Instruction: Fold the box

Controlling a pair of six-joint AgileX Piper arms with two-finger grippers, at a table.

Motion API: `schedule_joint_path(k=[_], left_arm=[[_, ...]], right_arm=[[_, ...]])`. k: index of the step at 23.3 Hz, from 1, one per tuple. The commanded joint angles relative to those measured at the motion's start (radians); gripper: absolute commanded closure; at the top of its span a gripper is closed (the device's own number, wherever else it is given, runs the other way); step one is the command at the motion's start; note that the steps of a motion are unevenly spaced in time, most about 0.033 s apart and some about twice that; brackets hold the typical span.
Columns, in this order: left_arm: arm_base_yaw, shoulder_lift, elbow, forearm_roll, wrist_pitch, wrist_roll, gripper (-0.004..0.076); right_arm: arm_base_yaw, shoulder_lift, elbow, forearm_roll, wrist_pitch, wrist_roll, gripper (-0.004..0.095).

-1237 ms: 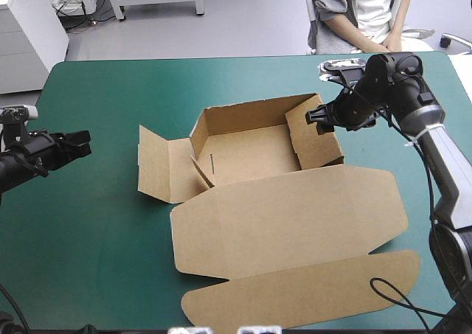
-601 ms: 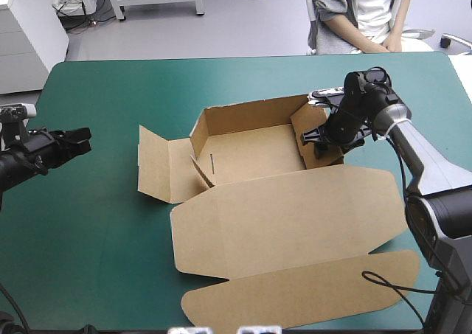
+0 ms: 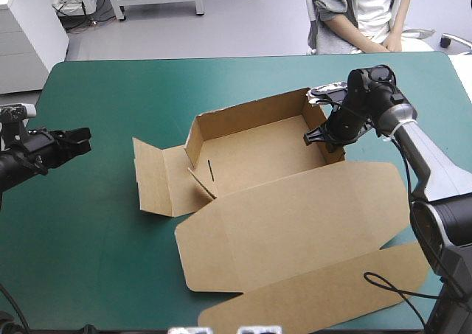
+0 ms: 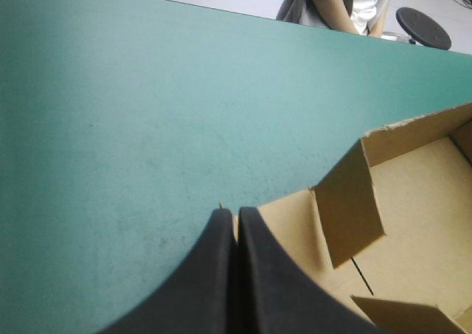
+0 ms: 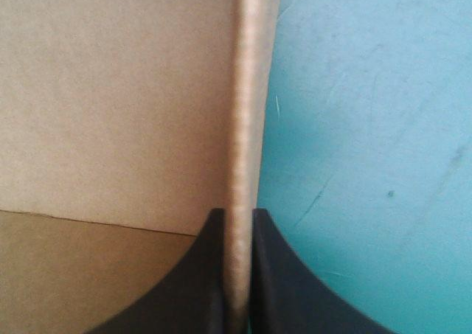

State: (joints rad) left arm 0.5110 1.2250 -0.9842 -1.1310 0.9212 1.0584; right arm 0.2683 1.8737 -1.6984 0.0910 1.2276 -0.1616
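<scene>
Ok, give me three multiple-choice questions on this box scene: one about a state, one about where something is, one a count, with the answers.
1. How do the left end effector's fingers stand? A) wide open; B) shut, empty; C) shut on the box.
2. Where is the right end effector? A) at the box's right wall; B) beside the left end effector; C) high above the box.
3. How many end effectors touch the box? A) none; B) one; C) two.
Answers: 1 B, they meet in one arch with nothing between. 2 A, its wrist view shows the wall between its fingers. 3 B, in the high view the left one hangs apart from the box.
</scene>
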Motion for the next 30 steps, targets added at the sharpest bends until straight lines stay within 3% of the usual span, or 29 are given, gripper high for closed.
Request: schedule_joint_path(k=[1, 9, 13, 17, 20, 23, 30], left_arm=[[-0.006, -0.01, -0.026, -0.063, 0.001, 0.0, 0.0717], [-0.006, 0.077, -0.026, -0.095, 0.007, 0.002, 0.0718], [-0.006, 0.142, -0.028, -0.124, 0.026, 0.137, 0.0717], [-0.006, 0.203, -0.028, -0.185, 0.046, 0.143, 0.0717], [-0.023, 0.307, -0.028, -0.31, 0.2, 0.143, 0.0717], [-0.124, 0.362, -0.028, -0.402, 0.312, 0.143, 0.0717], [-0.299, 0.343, -0.072, -0.481, 0.375, 0.115, 0.0717]], right_arm=[[-0.002, -0.106, -0.033, -0.011, 0.026, -0.043, 0.0927], [-0.049, -0.305, -0.034, -0.04, 0.026, -0.092, 0.0927], [-0.136, -0.43, -0.056, 0.036, 0.026, -0.103, 0.0927], [-0.201, -0.49, -0.081, 0.212, 0.026, -0.17, 0.0927], [-0.202, -0.481, -0.09, 0.387, 0.005, -0.24, 0.0924], [-0.202, -0.438, -0.09, 0.397, -0.063, -0.236, 0.0925], [-0.202, -0.308, -0.09, 0.43, -0.122, -0.236, 0.0922]])
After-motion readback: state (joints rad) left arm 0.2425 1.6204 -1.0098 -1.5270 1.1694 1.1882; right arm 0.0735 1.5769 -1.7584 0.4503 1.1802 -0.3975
